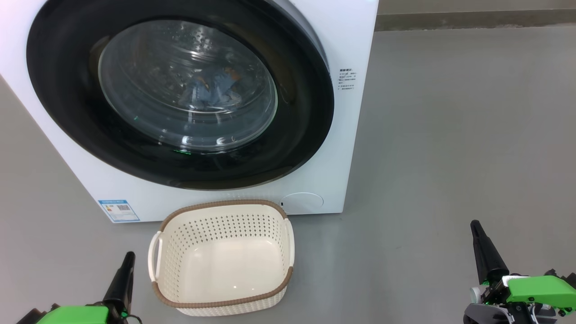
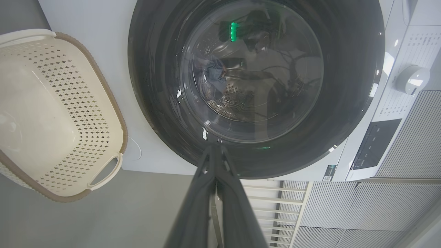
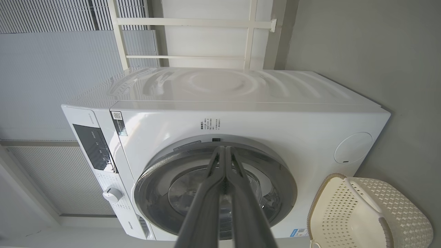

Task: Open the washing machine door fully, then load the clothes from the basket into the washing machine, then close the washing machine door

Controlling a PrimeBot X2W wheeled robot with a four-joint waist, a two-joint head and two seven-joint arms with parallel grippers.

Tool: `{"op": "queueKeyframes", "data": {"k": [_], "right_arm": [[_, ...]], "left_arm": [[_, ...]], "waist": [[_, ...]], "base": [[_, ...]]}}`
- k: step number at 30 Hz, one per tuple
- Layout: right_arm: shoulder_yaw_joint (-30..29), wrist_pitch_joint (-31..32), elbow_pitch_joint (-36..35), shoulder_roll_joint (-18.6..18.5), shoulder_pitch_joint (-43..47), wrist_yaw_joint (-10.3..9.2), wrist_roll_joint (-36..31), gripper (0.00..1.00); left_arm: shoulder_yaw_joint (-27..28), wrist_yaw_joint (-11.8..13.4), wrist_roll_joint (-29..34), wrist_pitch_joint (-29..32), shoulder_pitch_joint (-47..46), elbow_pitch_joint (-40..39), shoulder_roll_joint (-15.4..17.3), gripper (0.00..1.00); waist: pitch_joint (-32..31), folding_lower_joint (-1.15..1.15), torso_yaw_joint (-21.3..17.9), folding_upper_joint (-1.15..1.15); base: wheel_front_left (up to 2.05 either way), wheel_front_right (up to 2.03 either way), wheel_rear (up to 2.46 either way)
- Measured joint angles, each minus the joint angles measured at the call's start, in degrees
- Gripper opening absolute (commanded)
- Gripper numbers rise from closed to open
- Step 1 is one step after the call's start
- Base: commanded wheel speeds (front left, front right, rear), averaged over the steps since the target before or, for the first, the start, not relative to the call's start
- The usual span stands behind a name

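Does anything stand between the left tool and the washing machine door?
Nothing visible does. The left tool points over bare floor toward the closed washing machine door; the empty basket sits to its right, off that line.

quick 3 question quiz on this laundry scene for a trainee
1. True or false: the basket is full.
2. The door is: A wide open, B shut, C half open.
3. Fill in: the left gripper and right gripper are both ____.
Key: 1 false, it is empty; 2 B; 3 shut.
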Motion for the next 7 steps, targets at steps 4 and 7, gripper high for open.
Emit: {"op": "queueKeyframes", "data": {"k": [4,7], "right_arm": [[0.0,0.0,0.0,0.0,0.0,0.0,0.0,0.0],[0.0,0.0,0.0,0.0,0.0,0.0,0.0,0.0]], "left_arm": [[0.0,0.0,0.0,0.0,0.0,0.0,0.0,0.0],[0.0,0.0,0.0,0.0,0.0,0.0,0.0,0.0]], "waist": [[0.0,0.0,0.0,0.0],[0.0,0.0,0.0,0.0]], "base": [[0.0,0.0,0.0],[0.0,0.0,0.0]]}}
